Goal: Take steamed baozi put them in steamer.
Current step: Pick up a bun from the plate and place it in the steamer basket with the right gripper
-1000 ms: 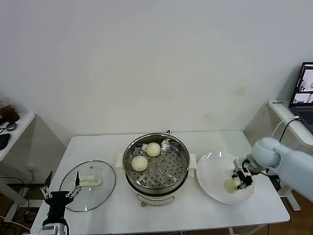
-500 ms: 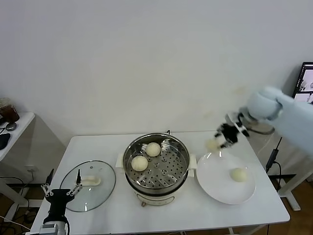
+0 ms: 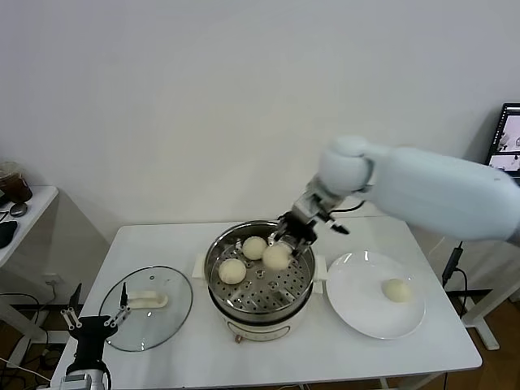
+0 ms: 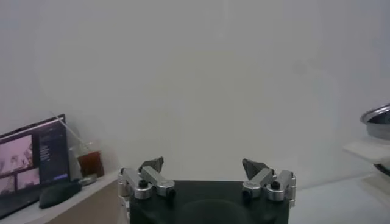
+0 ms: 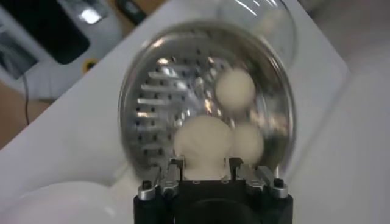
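The steamer stands mid-table with two baozi on its perforated tray, one at the back and one on the left. My right gripper is shut on a third baozi and holds it just over the tray, right of the other two. In the right wrist view this baozi sits between the fingers above the steamer, with the two others beyond. A fourth baozi lies on the white plate. My left gripper is open, parked at the table's front-left corner.
A glass lid with a cream handle lies flat left of the steamer. A side table with a dark cup is at far left. A laptop stands on a desk at far right.
My right gripper lifted a baozi off the plate, carried it up and leftward, and now holds it over the steamer tray. One baozi stays on the plate. The left arm barely moved.
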Controlling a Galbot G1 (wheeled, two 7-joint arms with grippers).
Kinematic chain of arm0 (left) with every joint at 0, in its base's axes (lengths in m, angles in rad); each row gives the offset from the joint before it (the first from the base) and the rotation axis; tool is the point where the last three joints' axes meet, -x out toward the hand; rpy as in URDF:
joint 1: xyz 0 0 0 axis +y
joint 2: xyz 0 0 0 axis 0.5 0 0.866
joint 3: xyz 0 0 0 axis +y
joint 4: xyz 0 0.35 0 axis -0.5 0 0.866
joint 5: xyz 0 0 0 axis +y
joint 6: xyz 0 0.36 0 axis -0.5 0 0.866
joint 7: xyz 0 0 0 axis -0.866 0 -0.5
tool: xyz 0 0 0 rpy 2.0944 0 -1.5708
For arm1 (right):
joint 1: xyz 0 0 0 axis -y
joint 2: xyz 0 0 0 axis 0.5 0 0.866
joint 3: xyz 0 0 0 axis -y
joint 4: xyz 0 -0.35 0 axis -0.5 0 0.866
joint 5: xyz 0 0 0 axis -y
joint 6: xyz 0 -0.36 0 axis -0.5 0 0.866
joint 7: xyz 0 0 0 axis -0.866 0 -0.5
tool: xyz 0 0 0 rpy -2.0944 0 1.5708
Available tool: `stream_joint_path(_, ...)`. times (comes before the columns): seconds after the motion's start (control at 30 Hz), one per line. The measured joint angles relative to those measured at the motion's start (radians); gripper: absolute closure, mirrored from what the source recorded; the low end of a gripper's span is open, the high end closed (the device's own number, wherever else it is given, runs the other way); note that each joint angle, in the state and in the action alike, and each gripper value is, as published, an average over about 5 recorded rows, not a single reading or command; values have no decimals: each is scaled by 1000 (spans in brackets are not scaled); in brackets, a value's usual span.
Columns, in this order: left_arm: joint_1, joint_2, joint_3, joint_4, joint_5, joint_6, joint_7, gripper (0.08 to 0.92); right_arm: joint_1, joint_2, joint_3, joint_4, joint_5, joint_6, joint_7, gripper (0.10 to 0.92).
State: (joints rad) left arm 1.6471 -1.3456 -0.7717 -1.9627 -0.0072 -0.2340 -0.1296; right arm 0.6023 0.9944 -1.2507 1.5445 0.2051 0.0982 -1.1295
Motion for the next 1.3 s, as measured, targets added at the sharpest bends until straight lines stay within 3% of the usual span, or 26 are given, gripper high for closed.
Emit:
stream_joint_path(0.37,-5,-1,-18,19,0,-4,-1,177,-48,174,-54,-90,-173,246,21,563)
stream_joint_path(0.9,-12,-3,-17,38,2,-11,-3,177,-80,223,-90,-134,-286,462,25,537)
stream_joint_path(1.3,-11,-4,-16,41,3,-15,-4,177,-61,204,-68,-143,-288,499,34,242)
